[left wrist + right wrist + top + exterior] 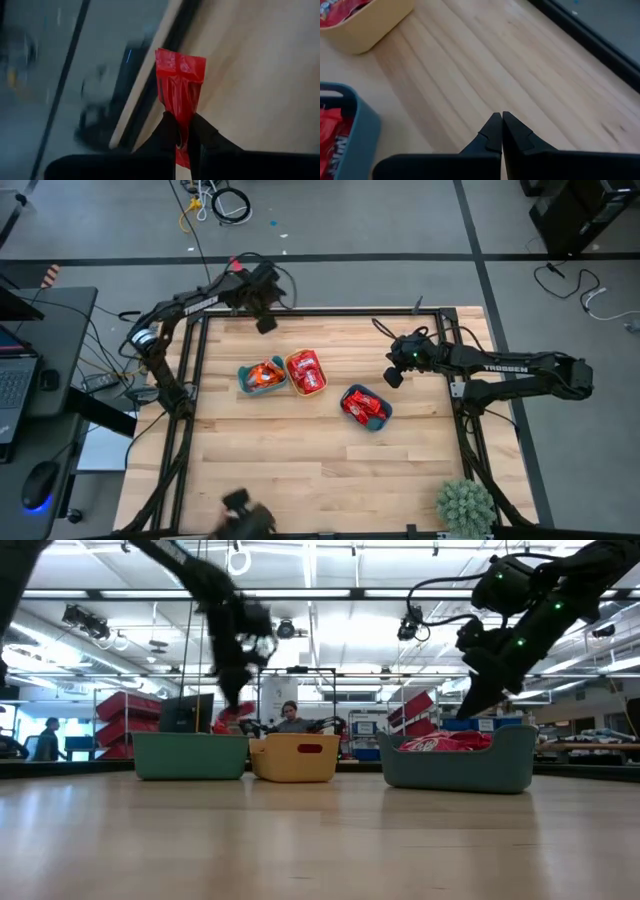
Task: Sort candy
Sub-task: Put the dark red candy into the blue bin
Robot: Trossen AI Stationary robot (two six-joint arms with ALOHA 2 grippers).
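Three small bowls stand mid-table: a teal bowl (262, 377) with orange candy, a yellow bowl (306, 372) with red candy, and a blue bowl (366, 407) with red candy. My left gripper (265, 322) hangs over the table's far edge, beyond the teal bowl, shut on one red candy (179, 82). My right gripper (393, 376) is shut and empty. It hovers above the bare wood just right of the yellow bowl and beyond the blue bowl (360, 132). My left gripper pinches one end of the red candy's wrapper (180, 131) between its two fingertips (167, 131). The fingers slant downward. The rest of the candy sticks out past the fingertips, its crimped free end (181, 62) farthest out. It is lifted clear of the table.
A black frame rail (330, 310) runs along the table's far edge, with more rails down both sides. A small green plant (465, 505) stands at the near right corner and a dark object (245, 515) at the near edge. Bare wood lies in front of the bowls.
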